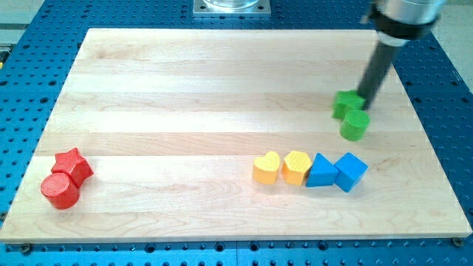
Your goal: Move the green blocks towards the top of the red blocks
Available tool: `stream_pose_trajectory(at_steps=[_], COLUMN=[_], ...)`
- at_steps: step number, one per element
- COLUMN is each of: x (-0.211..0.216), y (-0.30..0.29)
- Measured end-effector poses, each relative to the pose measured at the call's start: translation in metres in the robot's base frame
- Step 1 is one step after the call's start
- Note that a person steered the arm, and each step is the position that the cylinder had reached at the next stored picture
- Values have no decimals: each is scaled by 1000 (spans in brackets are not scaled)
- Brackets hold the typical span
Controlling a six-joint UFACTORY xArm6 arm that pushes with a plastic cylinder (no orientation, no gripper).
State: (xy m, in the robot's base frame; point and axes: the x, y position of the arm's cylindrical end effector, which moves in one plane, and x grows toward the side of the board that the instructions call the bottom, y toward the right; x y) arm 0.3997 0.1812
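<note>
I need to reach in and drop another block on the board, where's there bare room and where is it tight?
Bare: the whole top-left and middle of the board, from the red blocks across to the yellow blocks, and the strip along the bottom edge. Crowded: the right side, where my tip touches the green blocks, with the blue blocks just below.

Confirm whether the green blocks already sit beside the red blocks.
No: the green blocks sit at the view's right by my tip, the red blocks far left.
</note>
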Motion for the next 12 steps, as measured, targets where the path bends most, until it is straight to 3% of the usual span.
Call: stream_pose_trajectory(at_steps=[1,3,5,7,8,9,12], x=[0,3,66,66,67,73,86], y=[-109,-56,-139,-238,-212,-274,-347])
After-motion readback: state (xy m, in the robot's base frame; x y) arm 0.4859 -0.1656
